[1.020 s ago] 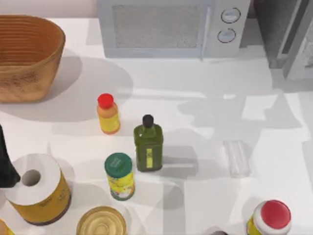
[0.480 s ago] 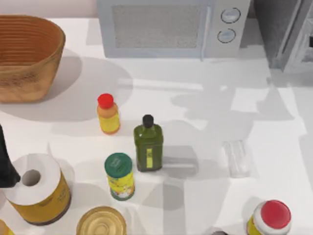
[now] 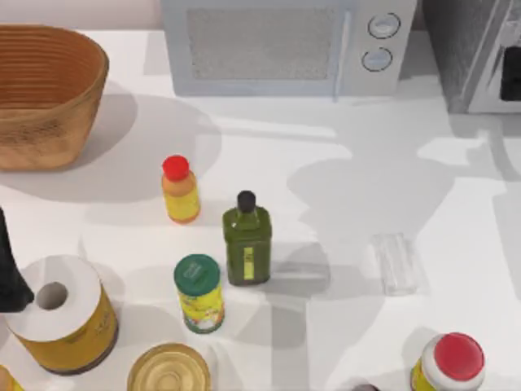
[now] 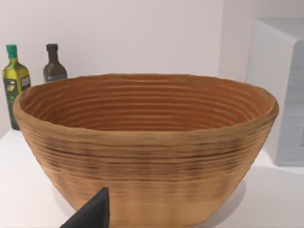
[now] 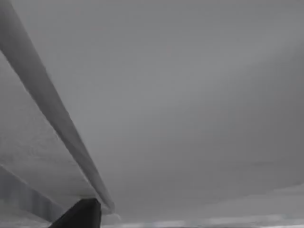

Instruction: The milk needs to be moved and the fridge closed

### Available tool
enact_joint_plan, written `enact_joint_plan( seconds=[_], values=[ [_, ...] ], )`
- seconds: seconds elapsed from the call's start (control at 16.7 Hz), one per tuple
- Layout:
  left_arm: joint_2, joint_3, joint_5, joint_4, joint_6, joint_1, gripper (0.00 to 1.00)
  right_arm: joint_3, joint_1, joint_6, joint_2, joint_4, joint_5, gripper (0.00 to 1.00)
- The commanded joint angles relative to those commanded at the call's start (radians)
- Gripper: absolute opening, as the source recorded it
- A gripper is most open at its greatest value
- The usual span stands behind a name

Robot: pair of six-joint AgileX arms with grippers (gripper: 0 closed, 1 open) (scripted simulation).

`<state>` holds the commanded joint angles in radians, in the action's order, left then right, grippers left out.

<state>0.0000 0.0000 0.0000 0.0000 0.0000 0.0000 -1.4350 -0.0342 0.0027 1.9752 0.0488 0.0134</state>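
Observation:
The milk is out of view. The fridge (image 3: 464, 49) stands at the table's back right corner, a grey cabinet with its pale-framed door (image 3: 498, 77) lying close along its front. A dark piece of my right gripper (image 3: 513, 73) shows at the door by the top view's right edge. In the right wrist view, the grey door panel (image 5: 180, 104) and its frame edge (image 5: 52, 114) are very close to the camera. My left gripper (image 3: 6, 269) is parked at the left edge of the table, facing the wicker basket (image 4: 142, 147).
A white microwave (image 3: 277, 45) stands at the back. The wicker basket (image 3: 45, 94) is back left. An orange bottle (image 3: 180, 191), green bottle (image 3: 247, 241), green-lidded can (image 3: 199, 293), yellow roll (image 3: 59, 316), glass jar (image 3: 168, 371), clear glass (image 3: 396, 263) and red-lidded jar (image 3: 452, 362) stand about.
The fridge door has swung in towards the cabinet, and the shadows on the right of the table have shifted with it. The left arm and the table objects stayed put.

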Motion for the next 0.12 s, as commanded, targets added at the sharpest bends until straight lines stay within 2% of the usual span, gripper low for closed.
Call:
enact_joint_plan(
  seconds=[0.12],
  values=[
    [0.0, 0.0, 0.0, 0.0, 0.0, 0.0, 1.0, -0.012, 0.0, 0.0, 0.01, 0.003, 0.0, 1.0]
  ],
)
